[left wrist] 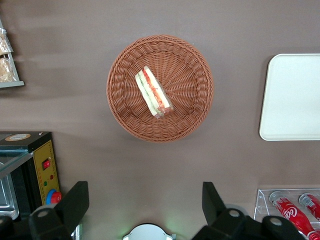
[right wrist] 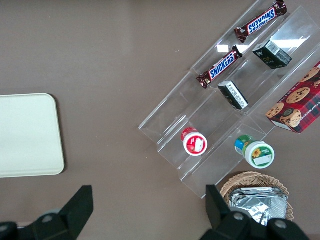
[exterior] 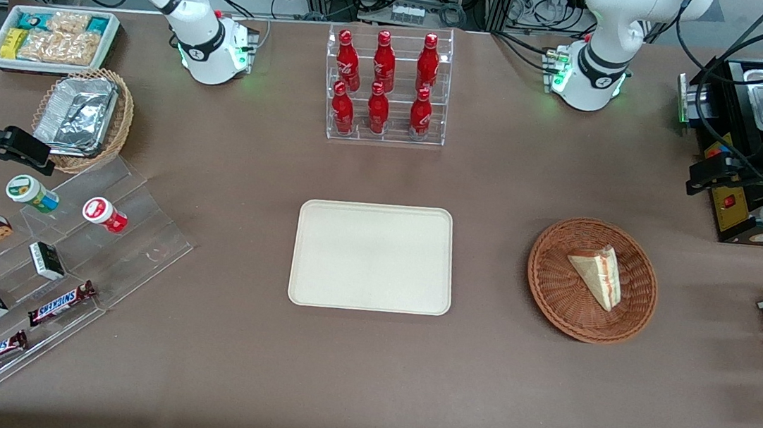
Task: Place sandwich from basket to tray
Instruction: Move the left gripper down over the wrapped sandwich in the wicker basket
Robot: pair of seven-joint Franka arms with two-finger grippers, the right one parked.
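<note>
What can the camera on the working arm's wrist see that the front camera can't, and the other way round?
Only the wrist view shows the sandwich's filling stripes from directly above. Only the front view shows the whole tray, all six red bottles in their rack, and the snack display toward the parked arm's end. Both show the sandwich lying in the basket, with the tray bare.

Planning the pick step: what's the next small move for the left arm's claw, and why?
Probably move sideways toward the sandwich. The claw is open and high above the table, holding nothing, while the sandwich lies untouched in the basket and the tray is bare. Centring over the wedge before descending would likely help.
</note>
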